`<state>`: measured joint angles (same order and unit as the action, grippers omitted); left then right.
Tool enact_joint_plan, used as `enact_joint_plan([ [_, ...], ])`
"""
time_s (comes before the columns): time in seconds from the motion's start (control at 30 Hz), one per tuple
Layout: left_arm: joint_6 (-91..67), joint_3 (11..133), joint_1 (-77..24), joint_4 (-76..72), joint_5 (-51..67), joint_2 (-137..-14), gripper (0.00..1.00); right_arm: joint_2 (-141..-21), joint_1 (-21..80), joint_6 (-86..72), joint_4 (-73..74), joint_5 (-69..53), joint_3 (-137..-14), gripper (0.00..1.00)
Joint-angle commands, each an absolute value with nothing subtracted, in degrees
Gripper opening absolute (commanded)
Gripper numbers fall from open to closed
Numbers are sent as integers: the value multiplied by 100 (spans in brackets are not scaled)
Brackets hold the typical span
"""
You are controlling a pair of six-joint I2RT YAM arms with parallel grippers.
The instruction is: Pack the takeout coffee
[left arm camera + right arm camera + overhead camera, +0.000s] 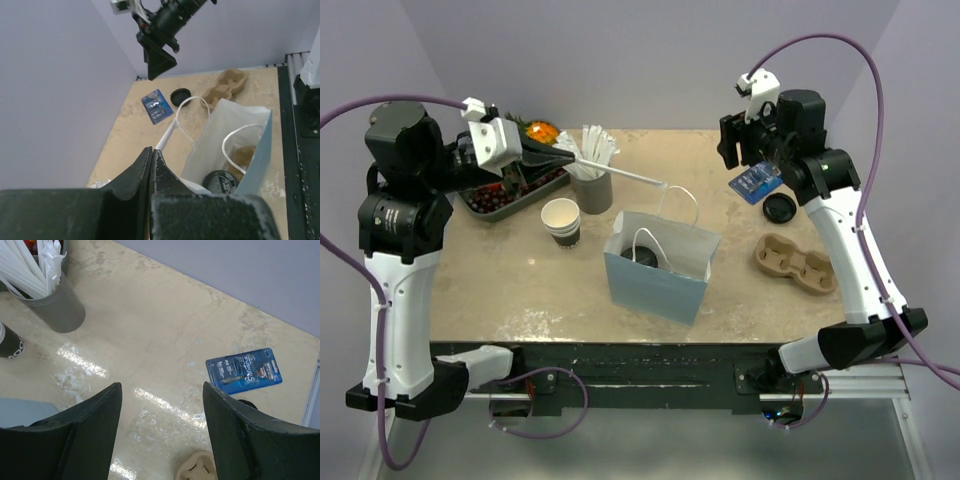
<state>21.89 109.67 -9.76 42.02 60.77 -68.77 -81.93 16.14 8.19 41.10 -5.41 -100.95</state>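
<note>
The coffee cup (645, 257), with its black lid on, stands inside the pale blue paper bag (672, 290) at the middle of the table (520, 290). In the left wrist view only the lid shows, low in the bag's open mouth.

The left pincer (565, 157), at the upper left of the top view, has its fingers pressed together on one end of a long white stick (620, 172). The stick slants out to the right, and its far tip is close to the bag's white handle. Just below the pincer are a grey cup (594, 190) full of similar sticks, a stack of open paper cups (562, 222) and a tray of fruit (485, 202).

The right pincer (732, 150) hangs at the upper right with its fingers well apart and nothing between them. Under it lie a blue packet (755, 183) and a loose black lid (780, 208), with a cardboard cup carrier (795, 262) nearer the front edge.
</note>
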Motion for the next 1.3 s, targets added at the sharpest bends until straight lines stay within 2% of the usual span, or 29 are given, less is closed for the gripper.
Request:
enact_joint_plan([
  [0.0, 2864, 10785, -949, 5184, 6636, -6926, 0, -8156, 1573, 861, 3885, -448, -10292, 68],
  [0.2, 3331, 10153, -1343, 5511, 6627, -6961, 0, -8104, 1529, 896, 3911, -439, -10222, 69],
  [0.43, 2972, 9677, -2809, 5055, 5645, -7329, 0, -7972, 1512, 923, 3955, -527, -10037, 69],
  [0.47, 2858, 9633, -2978, 4784, 5408, -7487, 8, -7937, 1503, 897, 3938, -545, -10011, 69],
  [0.5, 2856, 9659, -3127, 4755, 5049, -7601, 26, -7928, 1494, 879, 3938, -571, -9976, 69],
  [0.53, 2909, 9720, -3312, 4764, 4958, -7707, 58, -7928, 1494, 879, 3955, -606, -9976, 70],
  [0.63, 2953, 10080, -3366, 4755, 4808, -8015, 80, -7954, 1494, 914, 4130, -650, -10151, 75],
  [0.7, 2918, 10352, -3366, 4554, 4537, -8077, 82, -7963, 1494, 940, 4332, -791, -10343, 81],
  [0.73, 2909, 10406, -3366, 4422, 4396, -8060, 87, -7945, 1494, 923, 4385, -835, -10397, 86],
  [0.83, 2681, 10284, -3340, 3553, 3544, -7788, 100, -7857, 1485, 678, 4482, -713, -10503, 90],
  [1.0, 2147, 10309, -2937, 2593, 2350, -7646, 100, -7919, 1494, 71, 4693, 620, -10967, 97],
  [1.1, 1655, 10406, -2175, 2347, 1908, -7734, 100, -8024, 1494, 44, 4702, 1167, -11310, 99],
  [1.27, 1424, 10328, -1688, 2066, 1424, -7726, 100, -8174, 1494, 44, 4501, 1275, -11733, 99],
])
